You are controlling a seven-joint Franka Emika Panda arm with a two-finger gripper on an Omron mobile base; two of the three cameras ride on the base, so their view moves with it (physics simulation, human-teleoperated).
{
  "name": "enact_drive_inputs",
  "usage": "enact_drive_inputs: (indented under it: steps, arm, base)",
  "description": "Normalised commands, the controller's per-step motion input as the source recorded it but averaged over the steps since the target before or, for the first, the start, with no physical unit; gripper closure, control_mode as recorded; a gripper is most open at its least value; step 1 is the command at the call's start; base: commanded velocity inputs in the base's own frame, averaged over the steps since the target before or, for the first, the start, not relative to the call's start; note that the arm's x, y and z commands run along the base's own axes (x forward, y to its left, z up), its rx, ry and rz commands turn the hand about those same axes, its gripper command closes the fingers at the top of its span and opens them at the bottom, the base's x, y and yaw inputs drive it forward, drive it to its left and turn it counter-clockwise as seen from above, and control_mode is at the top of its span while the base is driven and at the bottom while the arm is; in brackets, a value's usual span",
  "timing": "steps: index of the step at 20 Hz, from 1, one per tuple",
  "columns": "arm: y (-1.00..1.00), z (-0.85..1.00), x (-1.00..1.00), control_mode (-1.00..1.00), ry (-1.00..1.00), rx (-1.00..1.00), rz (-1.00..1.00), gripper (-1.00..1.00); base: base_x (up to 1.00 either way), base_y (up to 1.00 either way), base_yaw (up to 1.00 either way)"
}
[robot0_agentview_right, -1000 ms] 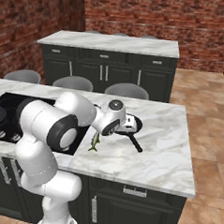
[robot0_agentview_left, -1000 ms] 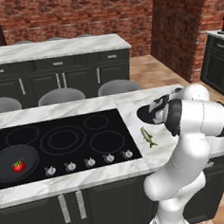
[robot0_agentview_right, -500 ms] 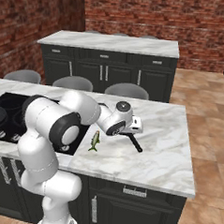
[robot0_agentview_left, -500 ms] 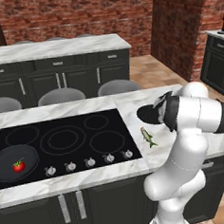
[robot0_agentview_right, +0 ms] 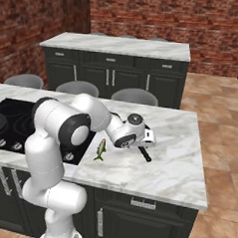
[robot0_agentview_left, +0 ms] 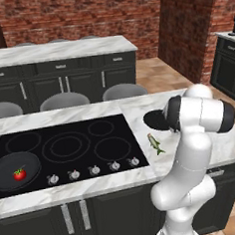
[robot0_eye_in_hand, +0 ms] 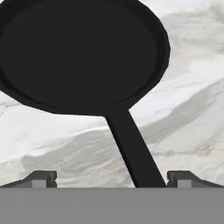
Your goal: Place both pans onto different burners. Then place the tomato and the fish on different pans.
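Hand view looks straight down on the round, shallow black frying pan (robot0_eye_in_hand: 78,52) lying on the white marble counter (robot0_eye_in_hand: 183,109). Its thin dark handle (robot0_eye_in_hand: 131,151) runs from the bowl toward the gripper (robot0_eye_in_hand: 111,178) and passes between the two finger tips (robot0_eye_in_hand: 41,178), closer to the right one. The gripper is wide, holding nothing. The next move likely turns on this line-up: a short advance along the handle's long axis, then a close across it.
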Motion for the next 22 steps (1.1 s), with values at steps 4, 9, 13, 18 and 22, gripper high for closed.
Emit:
enact_drive_inputs:
  steps: [4,9,13,18,22]
  arm:
    - [-0.3,-0.19,0.0,-1.0,0.0,-0.02,0.02,-1.0]
    - [-0.35,-0.12,0.08,-1.0,0.0,0.0,0.0,-1.0]
    - [-0.2,-0.19,0.27,-1.0,0.01,0.0,0.0,-1.0]
    - [0.0,-0.26,0.36,-1.0,0.05,0.0,0.01,1.0]
    - [0.04,-0.15,0.19,-1.0,0.0,0.0,0.05,1.0]
  base:
    - [0.0,0.0,0.0]
    - [0.0,0.0,0.0]
    - [0.0,0.0,0.0]
    - [0.0,0.0,0.0]
    - [0.0,0.0,0.0]
